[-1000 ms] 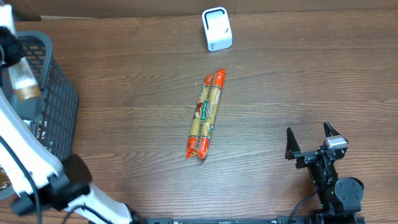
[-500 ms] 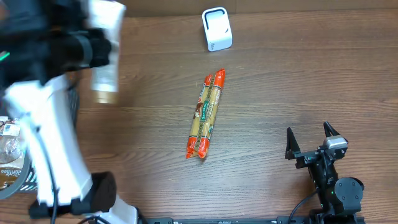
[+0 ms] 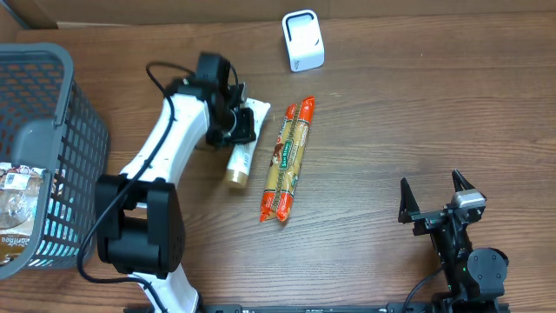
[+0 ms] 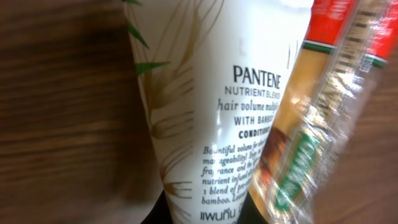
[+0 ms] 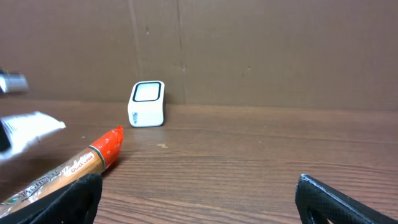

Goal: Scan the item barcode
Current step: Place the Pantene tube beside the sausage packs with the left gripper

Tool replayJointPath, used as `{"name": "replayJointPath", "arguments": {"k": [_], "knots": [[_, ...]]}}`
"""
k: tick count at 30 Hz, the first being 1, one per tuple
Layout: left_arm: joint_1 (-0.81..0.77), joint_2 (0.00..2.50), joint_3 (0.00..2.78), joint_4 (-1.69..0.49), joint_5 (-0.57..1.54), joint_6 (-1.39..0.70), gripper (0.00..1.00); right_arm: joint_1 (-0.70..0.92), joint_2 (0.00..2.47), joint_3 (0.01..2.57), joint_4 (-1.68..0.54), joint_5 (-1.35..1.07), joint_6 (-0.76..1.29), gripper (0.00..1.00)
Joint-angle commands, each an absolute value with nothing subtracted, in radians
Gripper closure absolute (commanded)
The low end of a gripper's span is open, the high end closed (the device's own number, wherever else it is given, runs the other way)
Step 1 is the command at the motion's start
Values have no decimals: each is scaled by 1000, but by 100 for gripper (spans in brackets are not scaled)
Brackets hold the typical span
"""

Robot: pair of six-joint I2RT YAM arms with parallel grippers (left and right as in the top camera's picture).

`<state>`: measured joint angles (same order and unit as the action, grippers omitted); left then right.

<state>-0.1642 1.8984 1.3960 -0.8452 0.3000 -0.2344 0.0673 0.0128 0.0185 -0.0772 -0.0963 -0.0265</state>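
Quick status from us: the scan itself looks like it's not done yet. The left gripper (image 3: 236,122) is clamped around the body of the tube (image 3: 240,155), which sits at about 10 o'clock from the table's (image 3: 417,113) middle, gold cap pointing toward 6. It's lying just beside the pasta pack (image 3: 287,161); in the left wrist view the two look like they touch or overlap. The scanner (image 3: 302,40) is up at 12 o'clock, well apart from the tube. So we reckon what's left is most of the job: find the barcode, turn it outward and bring it in front of the scanner window.

The right gripper (image 3: 432,202) is parked at 4 o'clock with its jaws wide, holding nothing.

Stuff we can't make out:
- No barcode shows in any view; we only see the printed label side.
- The wrist view crops both ends of the tube, and the fingers are just a dark patch at the bottom edge.
- Whether the tube rests on the table or hangs just above it, can't tell.
- The basket (image 3: 52,104) at 9 o'clock is cut off by the frame, its contents unclear.
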Motion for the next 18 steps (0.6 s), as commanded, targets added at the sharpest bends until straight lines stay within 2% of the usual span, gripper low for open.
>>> {"name": "replayJointPath", "arguments": {"k": [1, 2, 3, 5, 6, 12, 18], "knots": [[-174, 1860, 1300, -748, 395, -339, 96, 73, 3, 8, -73, -87, -31, 0], [-174, 1860, 1278, -720, 395, -355, 95, 73, 3, 8, -73, -87, -31, 0], [-174, 1860, 1261, -702, 394, -366, 88, 73, 3, 8, -73, -87, -31, 0], [-174, 1861, 1245, -699, 394, -367, 61, 73, 3, 8, -73, -87, -31, 0], [-175, 1861, 1243, -706, 393, -366, 53, 73, 3, 8, -73, -87, -31, 0], [-167, 1825, 1282, -736, 418, -331, 47, 73, 3, 8, -73, -87, -31, 0], [-93, 1720, 1547, -930, 382, -260, 42, 73, 3, 8, -73, -87, -31, 0]]}}
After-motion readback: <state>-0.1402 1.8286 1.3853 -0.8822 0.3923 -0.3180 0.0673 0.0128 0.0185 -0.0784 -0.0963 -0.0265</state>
